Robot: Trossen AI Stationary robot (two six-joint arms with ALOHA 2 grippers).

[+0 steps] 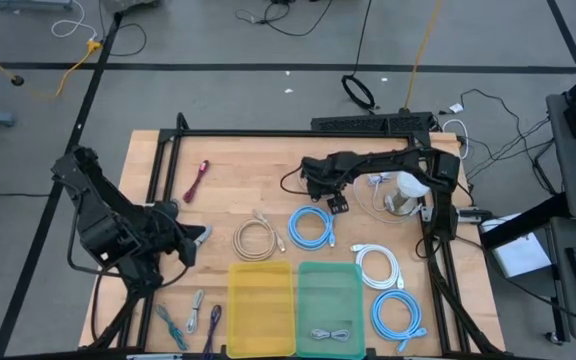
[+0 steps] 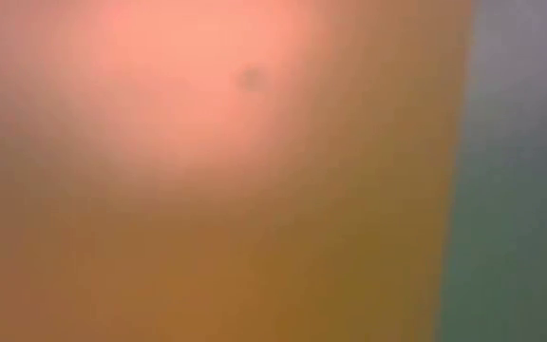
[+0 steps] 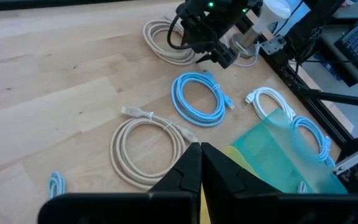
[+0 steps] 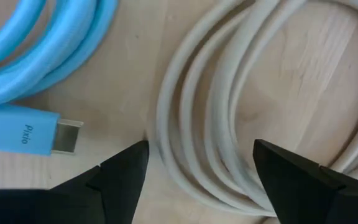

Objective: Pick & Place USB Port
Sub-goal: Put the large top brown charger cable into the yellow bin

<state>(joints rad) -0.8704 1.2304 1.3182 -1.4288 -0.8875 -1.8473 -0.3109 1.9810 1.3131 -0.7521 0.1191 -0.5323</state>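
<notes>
Several coiled cables lie on the wooden table: a beige coil (image 1: 256,238), a blue coil (image 1: 312,228), a white coil (image 1: 378,265) and another blue coil (image 1: 400,315). My right gripper (image 1: 336,203) hangs low over a pale coil (image 4: 229,93). It is open (image 4: 199,158), with one finger on each side of that coil's strands, and no touch shows. A blue cable's plug (image 4: 23,134) lies beside it. My left gripper (image 1: 203,237) waits shut (image 3: 199,155) near the beige coil (image 3: 148,146). The low view is blocked by a blur.
A yellow bin (image 1: 260,308) and a green bin (image 1: 330,270) stand at the near edge; a grey cable (image 1: 330,335) lies in the green one. A pink cable (image 1: 196,180) and small cables (image 1: 193,318) lie to the left. A white cylinder (image 1: 408,190) stands by the right arm's base.
</notes>
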